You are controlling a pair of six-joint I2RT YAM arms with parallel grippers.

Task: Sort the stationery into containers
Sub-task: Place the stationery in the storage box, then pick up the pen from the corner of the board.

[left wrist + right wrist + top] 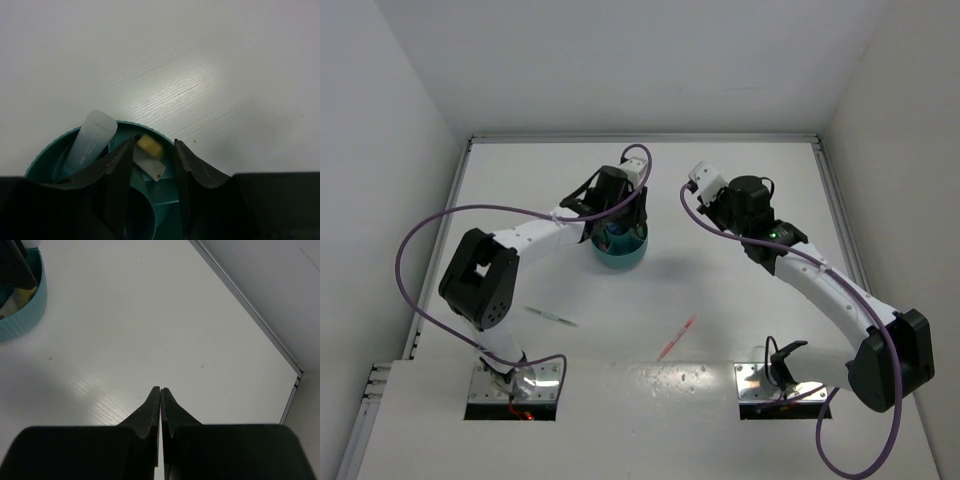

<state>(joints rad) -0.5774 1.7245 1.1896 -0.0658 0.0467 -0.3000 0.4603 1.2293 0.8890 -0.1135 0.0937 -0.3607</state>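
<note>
Hovering over the teal tub [45, 152], your left hand [153, 145] stands with jaws parted, a yellow-topped piece [149, 144] lying loose between the tips inside a compartment. Your right hand [160, 390] is pinched shut and empty, right of the tub. The red pen [677, 337] lies on the counter [750, 300] back toward the bases, between both arms, slanting near-left to far-right; the pale pen [552, 317] lies on your left arm's side.

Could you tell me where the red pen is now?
Top view: the red pen lies on the table, centrally near the front edge, right of the white pen.
</note>
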